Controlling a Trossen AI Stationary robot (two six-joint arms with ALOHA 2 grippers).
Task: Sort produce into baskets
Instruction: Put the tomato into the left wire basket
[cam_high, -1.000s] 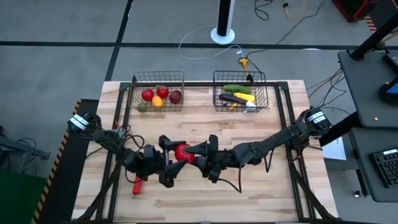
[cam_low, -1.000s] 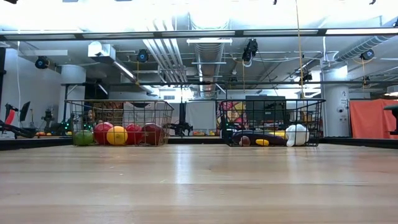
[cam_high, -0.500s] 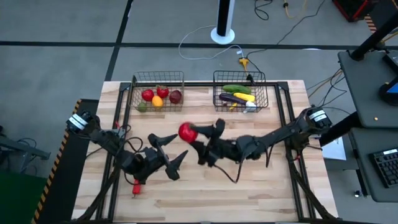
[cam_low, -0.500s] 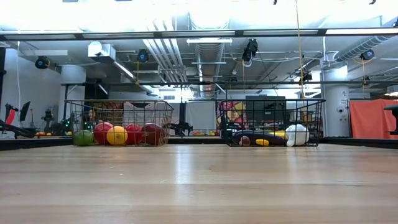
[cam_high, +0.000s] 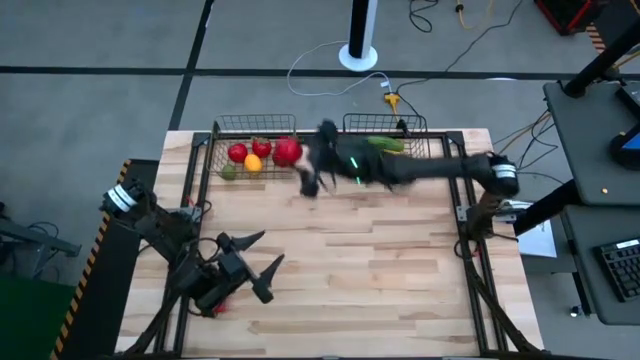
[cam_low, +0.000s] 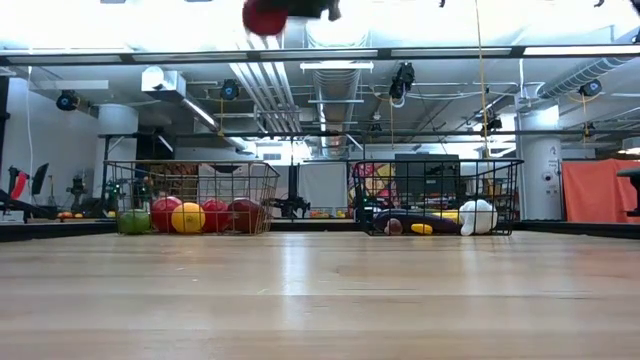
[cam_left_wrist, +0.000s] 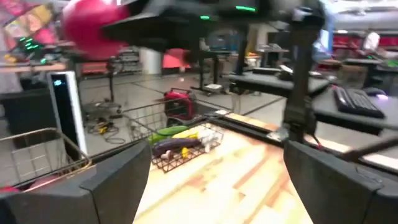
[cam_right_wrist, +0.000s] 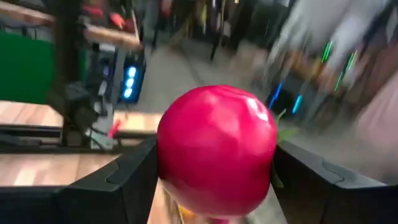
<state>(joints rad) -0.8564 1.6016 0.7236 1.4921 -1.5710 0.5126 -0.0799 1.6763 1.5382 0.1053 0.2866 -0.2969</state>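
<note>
A: Near end first?
B: Left gripper (cam_high: 255, 262) sits at the near-left of the table (cam_high: 400, 290), fingers spread wide, nothing in them. Well clear of the left basket (cam_high: 218, 135).
A: And the right arm?
B: Right gripper (cam_high: 298, 165) is stretched across to the left basket's right side, clamped on a red apple (cam_high: 288, 151). High view is blurry there; right wrist view shows the apple (cam_right_wrist: 216, 151) plain betw. both fingers.
A: Low view add anything?
B: There you see the apple (cam_low: 264, 15) hanging well above the left basket (cam_low: 192, 197). Left wrist view catches it too (cam_left_wrist: 93, 28), up high.
A: Contents?
B: Left basket: green, red, orange, dark-red round pcs. The right basket (cam_low: 436, 197), right of the left basket, has long green, purple, yellow pcs and a white one (cam_low: 478, 216).
</note>
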